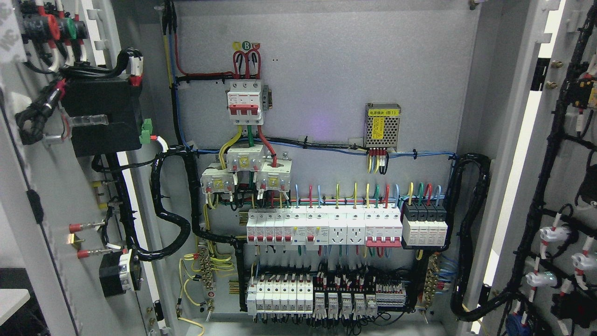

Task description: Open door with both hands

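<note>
An electrical cabinet stands with both doors swung wide. The left door [51,196] shows its inner face at the picture's left, carrying a black box [100,114] and wired parts. The right door [566,196] fills the right edge, with black cable bundles and white lamp backs on it. Between them lies the grey back panel [326,70] with a red breaker [244,102], a row of breakers [322,226] and lower terminal blocks [322,294]. Neither of my hands nor arms shows in the head view.
A metal power supply [382,125] sits at the panel's upper right. Thick black cable looms [468,233] loop from the panel to each door. A pale tabletop corner [11,301] shows at the far lower left, outside the cabinet.
</note>
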You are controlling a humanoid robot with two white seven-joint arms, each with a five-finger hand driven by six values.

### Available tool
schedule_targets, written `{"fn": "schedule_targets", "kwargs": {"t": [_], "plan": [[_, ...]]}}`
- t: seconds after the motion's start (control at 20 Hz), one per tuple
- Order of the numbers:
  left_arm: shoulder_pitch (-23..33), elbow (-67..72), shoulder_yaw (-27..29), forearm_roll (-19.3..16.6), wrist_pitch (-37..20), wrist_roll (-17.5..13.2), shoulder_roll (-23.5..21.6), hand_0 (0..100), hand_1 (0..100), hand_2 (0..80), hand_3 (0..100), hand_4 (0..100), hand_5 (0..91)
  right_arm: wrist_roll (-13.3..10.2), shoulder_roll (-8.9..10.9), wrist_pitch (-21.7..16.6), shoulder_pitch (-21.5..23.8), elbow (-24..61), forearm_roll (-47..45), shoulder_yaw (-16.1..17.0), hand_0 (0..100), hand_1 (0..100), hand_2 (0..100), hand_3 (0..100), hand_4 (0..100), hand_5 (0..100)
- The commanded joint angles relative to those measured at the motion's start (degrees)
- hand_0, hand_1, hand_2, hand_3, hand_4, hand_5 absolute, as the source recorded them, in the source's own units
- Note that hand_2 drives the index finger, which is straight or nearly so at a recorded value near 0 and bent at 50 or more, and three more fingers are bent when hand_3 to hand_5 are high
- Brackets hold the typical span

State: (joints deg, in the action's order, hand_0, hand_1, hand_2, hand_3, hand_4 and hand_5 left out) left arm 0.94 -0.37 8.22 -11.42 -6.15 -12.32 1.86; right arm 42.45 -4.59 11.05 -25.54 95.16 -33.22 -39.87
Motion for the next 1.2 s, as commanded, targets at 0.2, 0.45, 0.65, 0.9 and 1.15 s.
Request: {"fn": "schedule_targets", "kwargs": {"t": [0.2, 0.45, 0.65, 0.9, 1.15], "plan": [[2.13, -4.03, 0.04, 0.0, -0.09, 0.1, 0.16, 0, 0, 0.0, 0, 0, 0.0, -2.27, -0.15, -0.51, 0.06, -2.52, 0.88, 2.94, 38, 0, 0, 0, 0, 0], [6.95, -12.86, 0.04, 0.0, 0.0, -1.13, -0.1, 0, 0, 0.0, 0, 0, 0.0, -3.51, -0.06, -0.59, 0.14, -4.1, 0.97, 8.22, 38, 0, 0, 0, 0, 0], [15.3, -32.47, -1.0, 0.0, -0.09, -6.22, -1.33, 0, 0, 0.0, 0, 0, 0.0, -3.51, 0.37, -0.86, 0.49, -5.07, 0.97, 9.55, 38, 0, 0, 0, 0, 0], [20.93, -50.4, -6.62, 2.45, -2.28, -6.49, -2.99, 0, 0, 0.0, 0, 0, 0.0, -7.54, 1.16, -1.03, 2.69, -4.63, 0.88, 13.06, 38, 0, 0, 0, 0, 0], [27.52, -63.07, -11.11, 2.55, -12.99, -6.14, -6.95, 0, 0, 0.0, 0, 0, 0.0, -12.3, 5.03, -10.24, 6.72, -2.97, 1.4, 13.59, 38, 0, 0, 0, 0, 0]]}}
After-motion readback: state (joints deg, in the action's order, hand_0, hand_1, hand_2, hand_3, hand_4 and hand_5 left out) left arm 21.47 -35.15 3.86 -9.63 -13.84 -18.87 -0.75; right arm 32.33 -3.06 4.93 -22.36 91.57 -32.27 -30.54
